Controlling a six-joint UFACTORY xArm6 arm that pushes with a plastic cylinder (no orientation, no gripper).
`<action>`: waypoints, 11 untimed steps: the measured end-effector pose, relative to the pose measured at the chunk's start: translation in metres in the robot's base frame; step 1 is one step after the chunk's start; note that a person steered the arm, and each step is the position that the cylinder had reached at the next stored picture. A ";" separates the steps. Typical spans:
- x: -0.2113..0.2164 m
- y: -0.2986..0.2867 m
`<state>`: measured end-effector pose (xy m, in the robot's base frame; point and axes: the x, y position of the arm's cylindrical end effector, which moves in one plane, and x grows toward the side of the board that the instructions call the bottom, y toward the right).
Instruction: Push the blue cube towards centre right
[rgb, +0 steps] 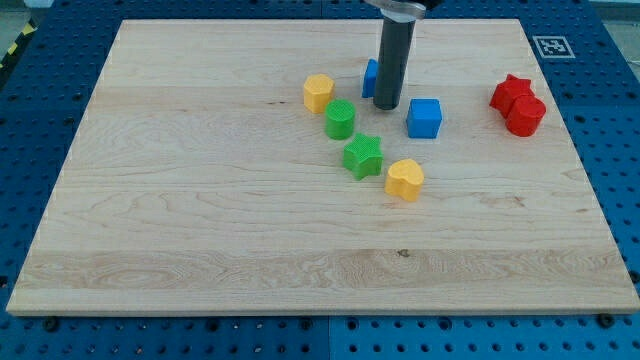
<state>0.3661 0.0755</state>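
The blue cube (424, 118) sits on the wooden board (200, 200), right of the view's middle, near the top. My tip (387, 105) rests on the board just left of the cube, a small gap apart. A second blue block (369, 78) is partly hidden behind the rod; its shape cannot be made out.
A yellow hexagonal block (318, 92) and a green cylinder (340, 119) lie left of the tip. A green star (363, 157) and a yellow heart (405, 179) lie below it. A red star (511, 92) and a red cylinder (526, 116) sit near the board's right edge.
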 end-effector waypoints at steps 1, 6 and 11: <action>0.010 -0.001; 0.040 0.064; 0.052 0.079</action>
